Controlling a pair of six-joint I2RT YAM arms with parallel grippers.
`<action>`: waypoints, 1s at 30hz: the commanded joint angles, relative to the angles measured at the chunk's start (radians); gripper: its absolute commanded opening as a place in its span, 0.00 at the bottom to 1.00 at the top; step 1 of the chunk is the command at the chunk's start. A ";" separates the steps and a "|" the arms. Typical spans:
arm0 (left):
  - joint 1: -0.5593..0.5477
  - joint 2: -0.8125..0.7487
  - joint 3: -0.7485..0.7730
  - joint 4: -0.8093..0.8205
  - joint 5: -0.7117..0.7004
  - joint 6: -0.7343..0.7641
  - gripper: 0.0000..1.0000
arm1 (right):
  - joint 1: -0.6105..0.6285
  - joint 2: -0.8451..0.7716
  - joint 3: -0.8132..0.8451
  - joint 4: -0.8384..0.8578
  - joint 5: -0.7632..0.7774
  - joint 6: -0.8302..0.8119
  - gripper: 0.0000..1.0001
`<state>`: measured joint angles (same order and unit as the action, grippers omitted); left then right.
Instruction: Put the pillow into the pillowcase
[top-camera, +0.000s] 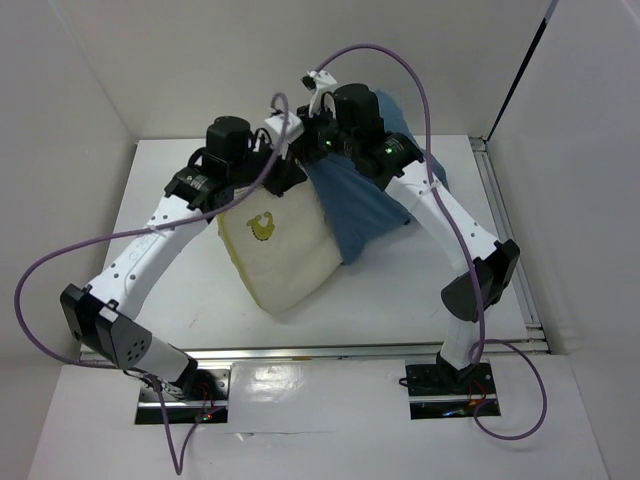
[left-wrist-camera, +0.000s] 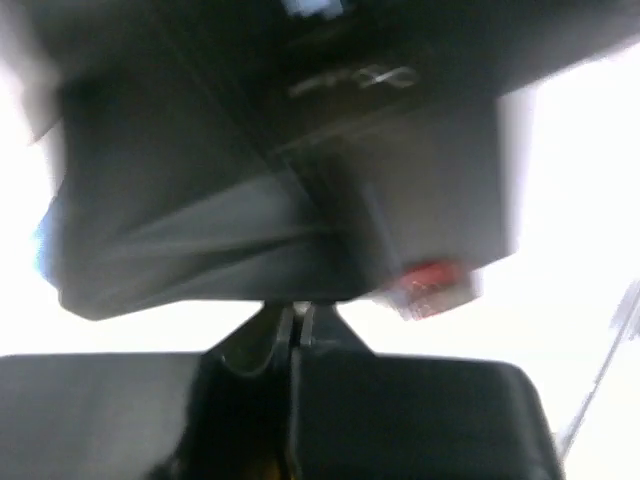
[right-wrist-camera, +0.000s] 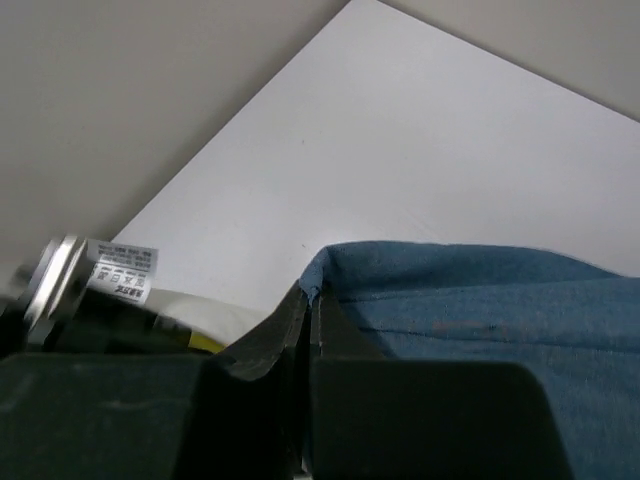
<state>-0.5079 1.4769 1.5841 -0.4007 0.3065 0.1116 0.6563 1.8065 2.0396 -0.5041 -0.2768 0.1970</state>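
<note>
The cream pillow (top-camera: 283, 252) with its yellow mark sits mid-table, its far corner lifted. My left gripper (top-camera: 288, 172) is at that corner. In the blurred left wrist view the left gripper (left-wrist-camera: 297, 318) is shut, with the dark body of the other gripper just beyond the tips. The blue pillowcase (top-camera: 362, 205) hangs to the right, overlapping the pillow's right side. My right gripper (top-camera: 322, 148) holds it up. The right wrist view shows the right gripper (right-wrist-camera: 312, 295) shut on a corner of the pillowcase (right-wrist-camera: 480, 300), with the pillow (right-wrist-camera: 195, 318) just to its left.
The white table (top-camera: 180, 290) is walled by white panels at the back and both sides. A metal rail (top-camera: 500, 215) runs along its right edge. Purple cables loop above both arms. The two wrists are close together at the far middle.
</note>
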 joint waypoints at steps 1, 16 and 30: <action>0.132 0.034 0.018 0.249 0.215 -0.467 0.00 | 0.074 -0.032 0.062 0.067 -0.134 0.016 0.00; 0.397 0.204 -0.191 0.684 0.563 -1.191 0.00 | 0.055 -0.098 -0.019 0.130 -0.071 0.025 0.00; 0.397 0.347 -0.092 0.942 0.597 -1.477 0.00 | 0.181 0.069 0.140 0.162 -0.134 0.074 0.00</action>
<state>-0.1192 1.8015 1.4151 0.3462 1.0046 -1.2636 0.7254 1.8732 2.0892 -0.4713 -0.2363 0.2085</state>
